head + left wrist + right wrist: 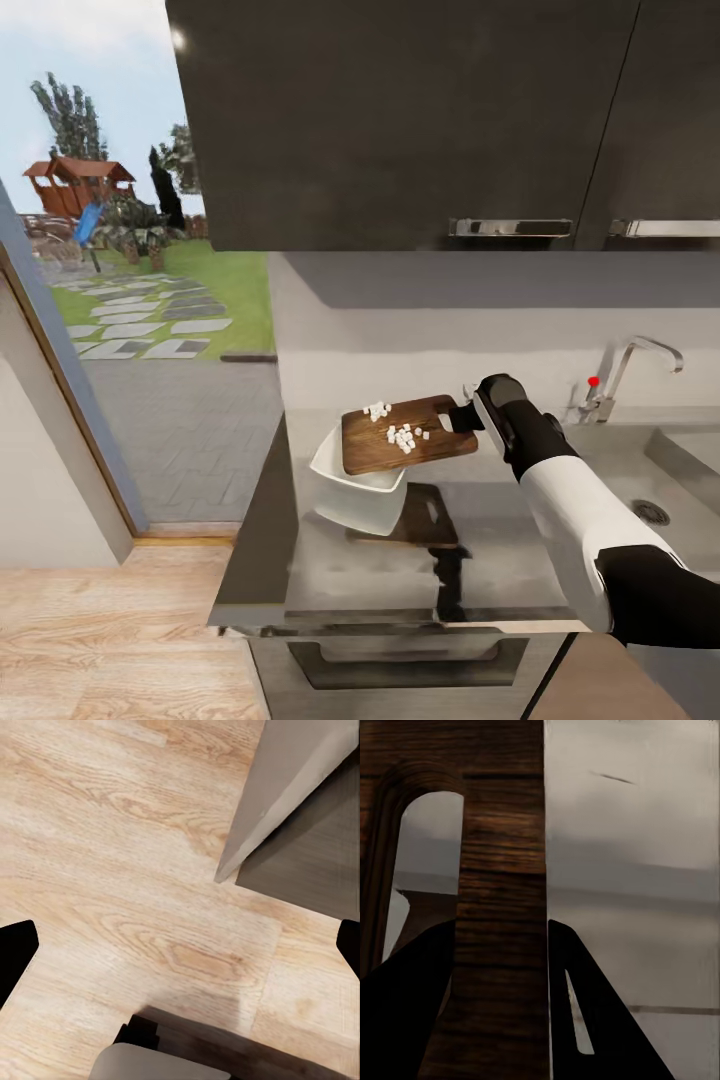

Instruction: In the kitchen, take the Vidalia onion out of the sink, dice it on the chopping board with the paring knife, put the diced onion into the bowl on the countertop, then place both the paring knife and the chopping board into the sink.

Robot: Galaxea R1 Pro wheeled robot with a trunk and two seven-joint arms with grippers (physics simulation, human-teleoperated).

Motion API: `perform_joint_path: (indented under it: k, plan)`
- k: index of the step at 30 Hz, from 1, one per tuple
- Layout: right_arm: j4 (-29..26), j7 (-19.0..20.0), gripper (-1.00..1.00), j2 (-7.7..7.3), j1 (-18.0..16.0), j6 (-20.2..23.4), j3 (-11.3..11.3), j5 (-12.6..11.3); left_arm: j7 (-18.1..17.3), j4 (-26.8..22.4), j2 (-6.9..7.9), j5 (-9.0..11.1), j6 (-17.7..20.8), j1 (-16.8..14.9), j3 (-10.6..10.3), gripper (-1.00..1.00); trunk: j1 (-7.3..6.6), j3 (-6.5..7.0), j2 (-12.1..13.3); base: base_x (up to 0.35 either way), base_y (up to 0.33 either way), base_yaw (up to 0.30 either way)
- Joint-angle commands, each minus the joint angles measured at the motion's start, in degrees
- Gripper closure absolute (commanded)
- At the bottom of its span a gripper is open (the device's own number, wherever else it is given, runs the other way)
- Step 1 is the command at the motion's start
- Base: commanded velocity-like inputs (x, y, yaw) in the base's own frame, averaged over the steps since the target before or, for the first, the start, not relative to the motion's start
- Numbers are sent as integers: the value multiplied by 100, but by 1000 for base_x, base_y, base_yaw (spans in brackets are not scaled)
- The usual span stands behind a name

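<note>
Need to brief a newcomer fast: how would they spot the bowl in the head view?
Find the dark grey countertop under the wall cabinets, left of the sink and tap. Near its left end, the right gripper holds the chopping board tilted, with white diced onion on it. The bowl is the white squarish dish just beneath the board's lower end, the only white vessel there.

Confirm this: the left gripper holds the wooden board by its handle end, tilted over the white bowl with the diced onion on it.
Wrong arm. The right gripper holds the chopping board by its handle end, as the head view shows. The rest stands: the board is tilted over the white bowl with diced onion on it.
</note>
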Motion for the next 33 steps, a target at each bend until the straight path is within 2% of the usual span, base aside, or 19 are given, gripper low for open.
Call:
perform_joint_path:
  k: [1, 17, 27, 33]
  plan:
    - [-3, 30, 100, 1, -6, 25, 6, 44, 4, 21, -1, 6, -36, -10, 3, -100, 1, -8, -6, 0, 189, 0]
    - [-11, 23, 100, -16, -6, 25, 6, 54, 4, 21, -1, 7, -36, -10, 3, -100, 1, -8, -6, 0, 20, 0]
    - [-12, 26, 100, -15, -6, 25, 5, 369, 4, 21, -1, 10, -37, -10, 3, -100, 1, -8, -6, 0, 0, 0]
    - [-20, 24, 100, -11, -6, 23, 4, 386, 4, 21, -1, 10, -38, -10, 3, -100, 1, -8, -6, 0, 0, 0]
